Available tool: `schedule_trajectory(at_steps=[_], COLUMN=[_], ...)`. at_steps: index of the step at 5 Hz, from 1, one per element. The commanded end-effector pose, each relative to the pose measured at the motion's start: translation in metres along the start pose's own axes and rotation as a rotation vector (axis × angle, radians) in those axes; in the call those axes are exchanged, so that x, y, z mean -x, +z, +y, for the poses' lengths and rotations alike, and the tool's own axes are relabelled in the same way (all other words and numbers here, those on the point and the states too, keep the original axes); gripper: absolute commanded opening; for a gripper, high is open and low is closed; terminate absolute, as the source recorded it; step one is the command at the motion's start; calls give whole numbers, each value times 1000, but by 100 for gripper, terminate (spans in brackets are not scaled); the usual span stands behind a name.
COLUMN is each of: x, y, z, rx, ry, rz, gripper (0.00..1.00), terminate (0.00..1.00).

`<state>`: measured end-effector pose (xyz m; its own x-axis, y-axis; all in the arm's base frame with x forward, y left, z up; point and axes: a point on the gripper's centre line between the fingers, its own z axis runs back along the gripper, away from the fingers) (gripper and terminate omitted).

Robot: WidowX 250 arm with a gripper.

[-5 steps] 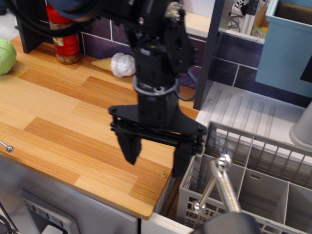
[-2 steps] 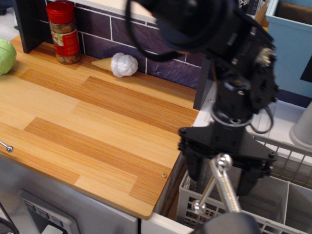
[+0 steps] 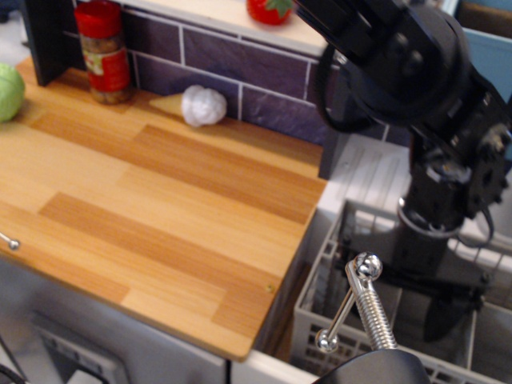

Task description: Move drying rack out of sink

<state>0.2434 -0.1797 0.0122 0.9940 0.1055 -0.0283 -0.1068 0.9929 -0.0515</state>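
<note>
The black arm fills the right of the frame and hides much of what lies behind it. Its pincer (image 3: 424, 308) is down inside the rack (image 3: 320, 312) at lower right; one dark finger (image 3: 442, 316) shows against the pale plastic, the other is lost behind the chrome spring (image 3: 370, 308) in the foreground, so I cannot tell whether the pincer is apart or together, nor whether it touches the rack. The rack is a light-grey plastic basket with slatted sides and a perforated floor; its right part runs off the frame and its middle is covered by the arm. It sits in the sink (image 3: 364, 172), whose pale ribbed draining surface shows just above the rack, left of the arm. What the rack holds cannot be made out.

The desk (image 3: 144, 208) is wood-grain laminate in striped orange-brown planks, taking the left and centre. At upper left stands a jar (image 3: 102, 52) with a red lid and label, its contents blurred. Right of it lies a white lumpy thing (image 3: 202, 106) on a tan cone. A green round thing (image 3: 10, 92) is cut off at the left edge. On the ledge above the purple tiles (image 3: 264, 100) a red thing (image 3: 270, 10) is cropped by the top edge. A blue box (image 3: 484, 40) shows at upper right, mostly hidden.
</note>
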Motion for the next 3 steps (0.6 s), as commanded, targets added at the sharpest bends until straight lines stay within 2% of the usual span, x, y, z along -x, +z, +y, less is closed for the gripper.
schedule_trajectory(at_steps=[1, 3], x=[-11, -17], y=[-5, 10], z=[-9, -3], rx=[8, 32], ry=[40, 47], rz=[-18, -47], gripper=[0, 0], terminate=[0, 0])
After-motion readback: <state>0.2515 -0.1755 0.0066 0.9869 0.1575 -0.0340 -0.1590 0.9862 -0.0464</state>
